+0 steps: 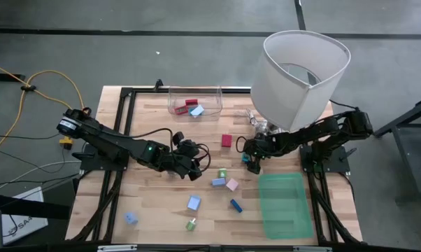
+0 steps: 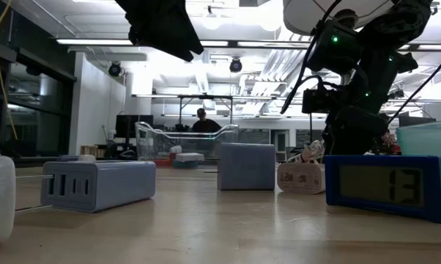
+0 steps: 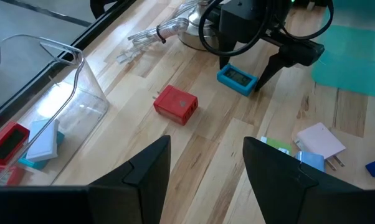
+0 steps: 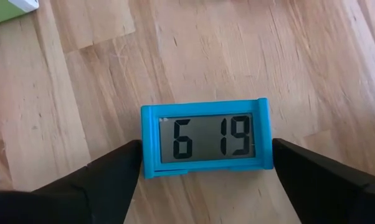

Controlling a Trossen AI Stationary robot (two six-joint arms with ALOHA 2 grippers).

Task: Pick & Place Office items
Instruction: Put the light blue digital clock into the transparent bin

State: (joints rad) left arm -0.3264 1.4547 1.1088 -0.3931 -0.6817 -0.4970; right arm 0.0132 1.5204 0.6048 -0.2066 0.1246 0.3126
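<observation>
Right claw (image 4: 200,171): wide and released, straddling the blue clock (image 4: 205,137), one finger at each short end, no visible gaps (nothing gripped).
Blue clock: flat on the bench (image 1: 161,210), display up, just beside the lamp's (image 1: 301,73) base.
Left claw (image 3: 206,168): hovering over mid-bench, fingers parted, nothing between them.
Red adapter (image 3: 175,104): ahead of the left claw, well apart from it.
Clear bin (image 1: 194,101): at the far edge, a few pieces inside.
Green tray (image 1: 286,206): near the right arm.

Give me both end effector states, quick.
Left end effector: open, holding nothing.
Right end effector: open, fingers on either side of the blue clock, not yet gripping.
</observation>
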